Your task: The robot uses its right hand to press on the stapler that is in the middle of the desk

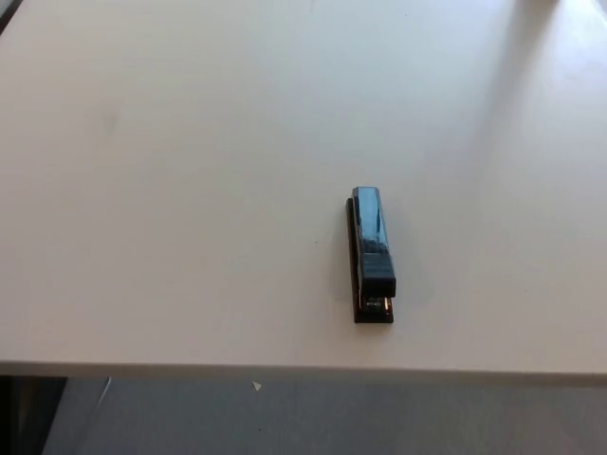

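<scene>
Stapler (372, 254) lies flat on the white counter (171, 190), right of centre and toward the near edge, long axis running near to far. Body dark, glossy, blue-black top arm over a black base; the near end shows a small opening with a metallic glint. Neither robot hand is in view, so the state of the fingers cannot be told. Judgement: pressing not yet begun; right hand's approach and downward press remain.

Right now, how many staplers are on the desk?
1. The stapler lies on the white desk, right of the middle, near the front edge. Nothing seems to hide another.
</scene>
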